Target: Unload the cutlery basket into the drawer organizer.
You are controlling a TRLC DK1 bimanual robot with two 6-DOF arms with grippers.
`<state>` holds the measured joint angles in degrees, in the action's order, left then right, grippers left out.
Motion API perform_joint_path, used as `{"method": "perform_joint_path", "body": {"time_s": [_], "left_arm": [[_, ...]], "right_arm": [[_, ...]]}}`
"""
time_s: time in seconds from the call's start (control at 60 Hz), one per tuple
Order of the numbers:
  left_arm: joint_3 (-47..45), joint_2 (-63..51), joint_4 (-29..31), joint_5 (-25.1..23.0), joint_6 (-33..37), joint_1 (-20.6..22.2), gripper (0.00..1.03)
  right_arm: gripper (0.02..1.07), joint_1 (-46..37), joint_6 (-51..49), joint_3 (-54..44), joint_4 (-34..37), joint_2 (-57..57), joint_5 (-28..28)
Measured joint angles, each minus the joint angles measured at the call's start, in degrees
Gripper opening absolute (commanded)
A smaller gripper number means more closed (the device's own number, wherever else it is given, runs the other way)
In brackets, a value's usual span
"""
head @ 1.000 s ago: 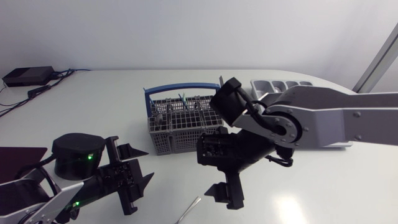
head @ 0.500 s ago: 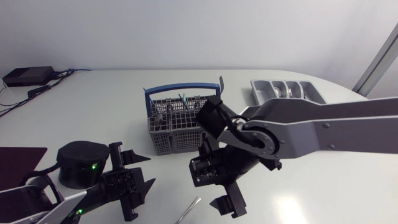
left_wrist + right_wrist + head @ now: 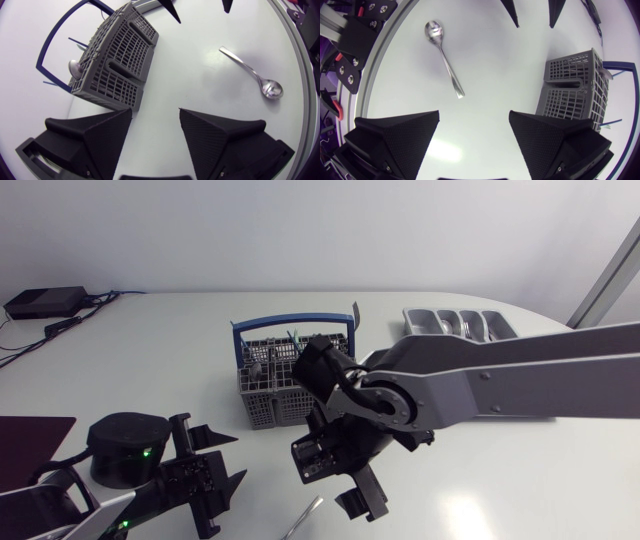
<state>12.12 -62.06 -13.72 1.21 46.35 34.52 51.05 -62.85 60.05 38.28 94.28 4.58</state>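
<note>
Under the right tool [image 3: 474,131] there is only bare bench [image 3: 490,75]. Its two fingers stand wide open and hold nothing. A spoon [image 3: 444,54] lies flat on the bench just ahead of this tool. The grey cutlery basket [image 3: 572,89] stands ahead too, off to one side, with a blue handle and some cutlery in it. The left tool [image 3: 155,132] is also wide open and holds nothing. The basket is ahead of it on one side and the spoon on the other. The two tools stand apart, with the spoon between them. The drawer organizer [image 3: 460,325] sits past the basket, well apart from both tools.
</note>
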Motion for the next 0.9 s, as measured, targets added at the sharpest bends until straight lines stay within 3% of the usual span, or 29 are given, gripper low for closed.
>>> {"method": "perform_joint_path", "body": {"time_s": [0.45, 0.7, 0.9], "left_arm": [[-0.3, -0.3, 2.2, -10.5, -6.1, -5.1, 0.68], [0.4, -0.6, 7.8, -18.4, -6.3, -9.4, 0.68], [1.0, -0.6, 9.5, -20.2, -6.3, -10.5, 0.68]], "right_arm": [[1.02, 4.5, -3.5, 1.0, 2.1, 3.9, -1.5], [0.94, 8.8, -3.0, 1.8, 1.8, 5.9, -1.4], [0.86, 11.4, -1.4, 1.8, -0.1, 7.7, -1.4]]}}
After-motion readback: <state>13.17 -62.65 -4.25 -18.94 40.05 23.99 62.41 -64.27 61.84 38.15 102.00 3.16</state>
